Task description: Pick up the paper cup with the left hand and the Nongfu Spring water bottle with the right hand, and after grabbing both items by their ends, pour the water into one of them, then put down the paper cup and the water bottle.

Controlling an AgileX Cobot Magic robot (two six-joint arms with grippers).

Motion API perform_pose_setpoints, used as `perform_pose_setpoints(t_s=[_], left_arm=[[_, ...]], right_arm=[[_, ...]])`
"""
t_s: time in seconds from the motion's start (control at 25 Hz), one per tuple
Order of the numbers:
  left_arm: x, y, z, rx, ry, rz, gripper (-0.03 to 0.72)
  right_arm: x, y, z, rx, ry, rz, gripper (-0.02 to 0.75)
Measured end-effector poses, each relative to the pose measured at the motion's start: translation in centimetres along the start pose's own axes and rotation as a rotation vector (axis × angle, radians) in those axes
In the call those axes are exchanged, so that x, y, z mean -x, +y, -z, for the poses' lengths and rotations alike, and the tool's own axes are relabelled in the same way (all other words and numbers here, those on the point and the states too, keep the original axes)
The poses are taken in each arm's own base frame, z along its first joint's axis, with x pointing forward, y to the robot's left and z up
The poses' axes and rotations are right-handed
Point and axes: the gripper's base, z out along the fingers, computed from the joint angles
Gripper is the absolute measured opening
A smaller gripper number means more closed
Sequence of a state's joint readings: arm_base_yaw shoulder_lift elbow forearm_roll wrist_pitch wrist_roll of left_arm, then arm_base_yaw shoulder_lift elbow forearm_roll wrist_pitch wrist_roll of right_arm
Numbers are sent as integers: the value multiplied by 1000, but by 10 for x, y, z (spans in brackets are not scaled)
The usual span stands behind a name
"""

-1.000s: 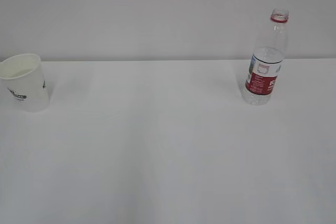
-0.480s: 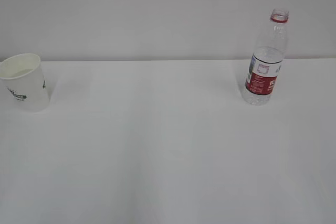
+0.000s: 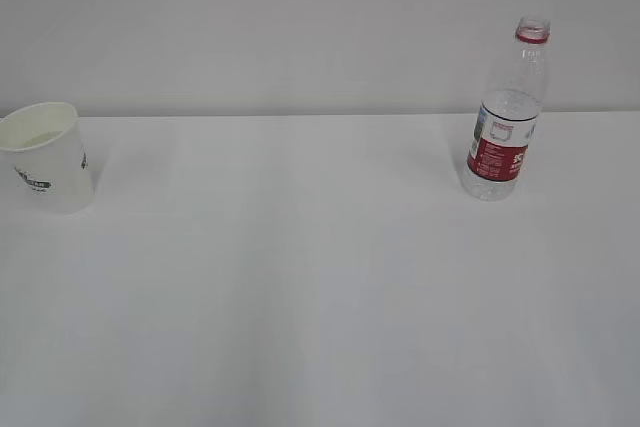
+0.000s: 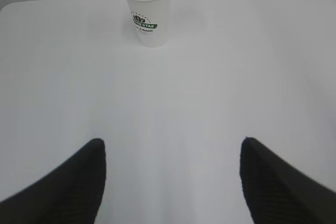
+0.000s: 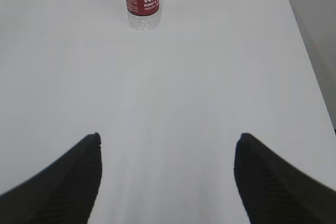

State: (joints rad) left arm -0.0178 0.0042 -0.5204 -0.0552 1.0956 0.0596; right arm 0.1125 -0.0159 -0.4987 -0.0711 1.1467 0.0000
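Observation:
The white paper cup [image 3: 45, 155] stands upright at the far left of the table, its green-and-dark logo facing the left wrist view [image 4: 148, 8]. The Nongfu Spring water bottle [image 3: 505, 117] stands upright and uncapped at the back right, with clear water [image 3: 506, 107] inside; only its red label and base [image 5: 143, 4] show in the right wrist view. My left gripper [image 4: 172, 148] is open well short of the cup, with nothing between its fingers. My right gripper [image 5: 167, 142] is open, well short of the bottle. Neither arm shows in the exterior view.
The white table [image 3: 320, 277] runs to a pale wall behind. Its right edge and rounded far corner [image 5: 294, 9] show in the right wrist view, its far left corner [image 4: 8, 8] in the left wrist view.

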Motion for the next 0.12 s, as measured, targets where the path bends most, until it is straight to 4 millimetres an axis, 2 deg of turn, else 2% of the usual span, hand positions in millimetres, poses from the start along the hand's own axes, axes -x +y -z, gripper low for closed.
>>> perform_pose_setpoints(t_s=[0.12], left_arm=[[0,0,0,0,0,0,579]], right_arm=[[0,0,0,0,0,0,589]])
